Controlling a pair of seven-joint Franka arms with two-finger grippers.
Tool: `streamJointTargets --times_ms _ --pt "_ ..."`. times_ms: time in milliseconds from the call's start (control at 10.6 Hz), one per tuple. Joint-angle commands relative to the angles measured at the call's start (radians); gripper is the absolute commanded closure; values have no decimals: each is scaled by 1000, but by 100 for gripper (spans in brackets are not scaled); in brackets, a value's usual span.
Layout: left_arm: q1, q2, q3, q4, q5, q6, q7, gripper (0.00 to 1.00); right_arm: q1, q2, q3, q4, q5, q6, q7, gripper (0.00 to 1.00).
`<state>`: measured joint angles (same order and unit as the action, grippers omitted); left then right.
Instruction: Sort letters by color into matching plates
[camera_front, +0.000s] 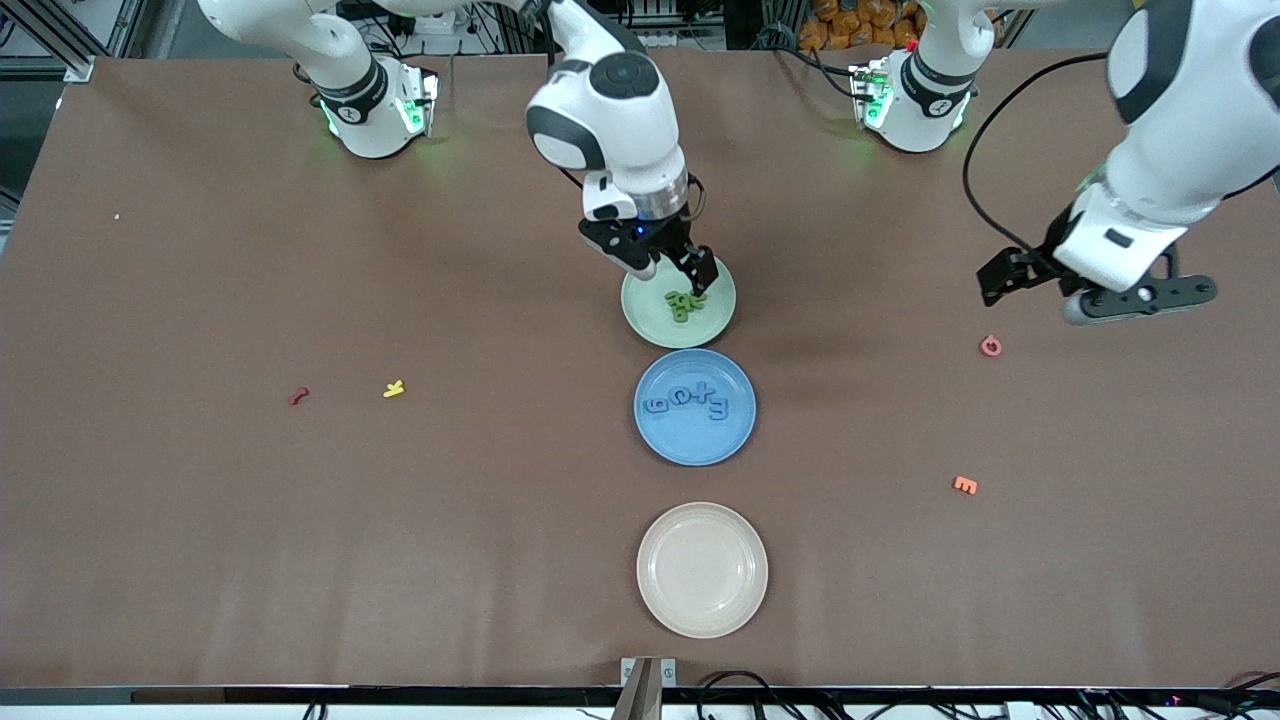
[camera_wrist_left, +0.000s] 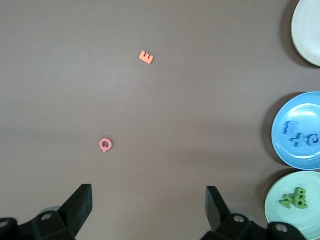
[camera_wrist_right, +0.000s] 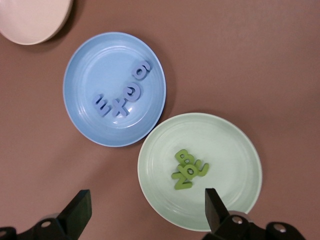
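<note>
Green foam letters (camera_wrist_right: 189, 169) heaped in pale green round plate (camera_wrist_right: 235, 150); right gripper (camera_front: 680, 268) above, fingers spread, empty. Left gripper (camera_front: 1095, 285) moving over bare table, fingers apart.

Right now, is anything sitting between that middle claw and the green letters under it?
Nothing visible. The right gripper hangs open directly over the green letters, which lie piled in the green plate, with only air between.

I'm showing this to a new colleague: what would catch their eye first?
Three plates in a row mid-table: the green plate with a heap of green letters, the blue plate nearer the camera with blue letters in a line, then a bare cream plate. The open right gripper hangs over the green plate; the left gripper is moving, open, high over the table near a pink letter.
</note>
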<state>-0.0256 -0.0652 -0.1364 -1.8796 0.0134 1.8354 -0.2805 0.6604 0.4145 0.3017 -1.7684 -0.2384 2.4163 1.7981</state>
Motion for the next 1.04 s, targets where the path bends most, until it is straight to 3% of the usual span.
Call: streamJointTargets --times_ms 0,188,565,942 --pt "3 30 27 153 -29 -79 69 0 -82 -238 25 -173 199 -52 -339 0" --pt "3 86 28 278 -27 -219 121 0 -146 -336 34 -174 295 -207 -541 0" --pt "4 77 23 364 -16 -327 158 0 -283 -486 37 -169 385 -414 -817 0" --pt "4 76 26 375 -23 -326 179 0 -434 -519 7 -33 396 -695 -1144 0"
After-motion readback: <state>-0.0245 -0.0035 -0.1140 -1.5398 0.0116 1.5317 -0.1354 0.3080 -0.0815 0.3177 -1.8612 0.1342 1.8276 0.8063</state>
